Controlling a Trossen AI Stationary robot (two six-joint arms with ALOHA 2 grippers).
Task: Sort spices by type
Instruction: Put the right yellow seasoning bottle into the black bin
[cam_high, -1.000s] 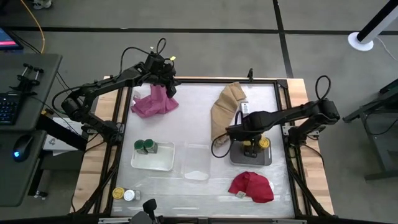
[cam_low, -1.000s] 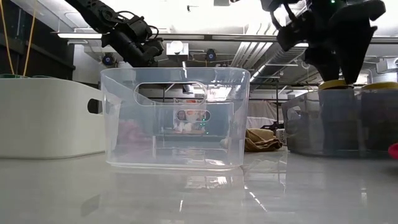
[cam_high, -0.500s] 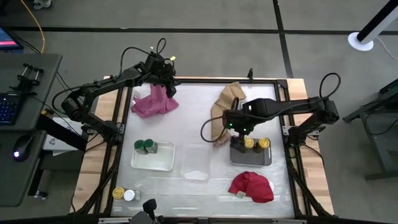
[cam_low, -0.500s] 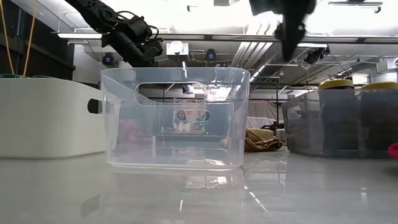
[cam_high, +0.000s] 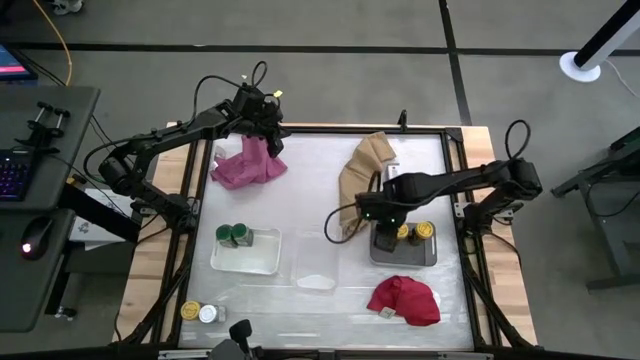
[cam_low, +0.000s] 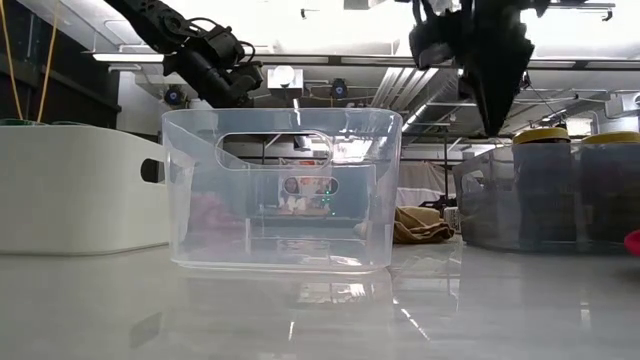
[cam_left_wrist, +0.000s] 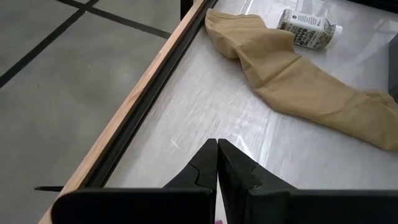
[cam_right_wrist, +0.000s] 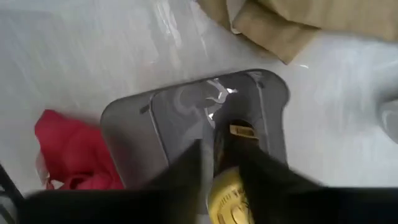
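Two yellow-lidded amber spice jars (cam_high: 402, 232) (cam_high: 425, 230) stand in the grey tray (cam_high: 405, 254) at the right. My right gripper (cam_high: 385, 232) points down above the tray just left of them, with a narrow gap between its fingers. In the right wrist view one jar (cam_right_wrist: 229, 180) shows through that gap. Two green-lidded jars (cam_high: 237, 236) stand in the white tray (cam_high: 250, 258). A white-lidded clear jar (cam_left_wrist: 308, 26) lies beside the tan cloth (cam_high: 365, 170). My left gripper (cam_left_wrist: 216, 163) hangs shut above the pink cloth (cam_high: 248, 165) at the far left.
An empty clear tray (cam_high: 318, 262) sits mid-table between the white and grey ones. A red cloth (cam_high: 405, 300) lies near the front right. A yellow-lidded jar (cam_high: 190, 311) and a white-lidded jar (cam_high: 207, 313) stand at the front left corner.
My right gripper has come up off a yellow-lidded jar, leaving it standing in the grey tray. It swung toward the far edge and up, then came back down above the tray, just left of that jar.
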